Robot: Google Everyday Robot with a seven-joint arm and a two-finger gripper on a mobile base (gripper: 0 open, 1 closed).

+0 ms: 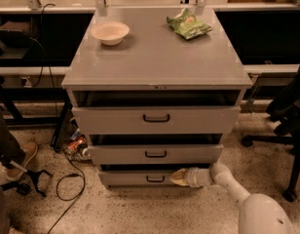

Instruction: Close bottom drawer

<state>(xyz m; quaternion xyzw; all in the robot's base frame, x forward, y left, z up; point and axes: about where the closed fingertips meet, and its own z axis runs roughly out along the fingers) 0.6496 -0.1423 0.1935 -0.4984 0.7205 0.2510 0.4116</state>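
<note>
The grey cabinet (155, 57) has three drawers, all pulled out a little. The bottom drawer (133, 178) is the narrowest front, with a small black loop handle (155, 179). It sticks out only slightly, with a thin dark gap above it. My gripper (175, 177) reaches in from the lower right on a white arm (228, 182). Its tip rests against the right part of the bottom drawer's front, just right of the handle. The mid-sized middle drawer (155, 154) and the widest top drawer (156, 119) stand above.
A white bowl (110, 32) and a green snack bag (188, 24) lie on the cabinet top. A cable (67, 189) and small clutter (77, 146) lie on the floor at the left. A chair base (286, 145) stands at the right. A person's shoe (21, 159) is at far left.
</note>
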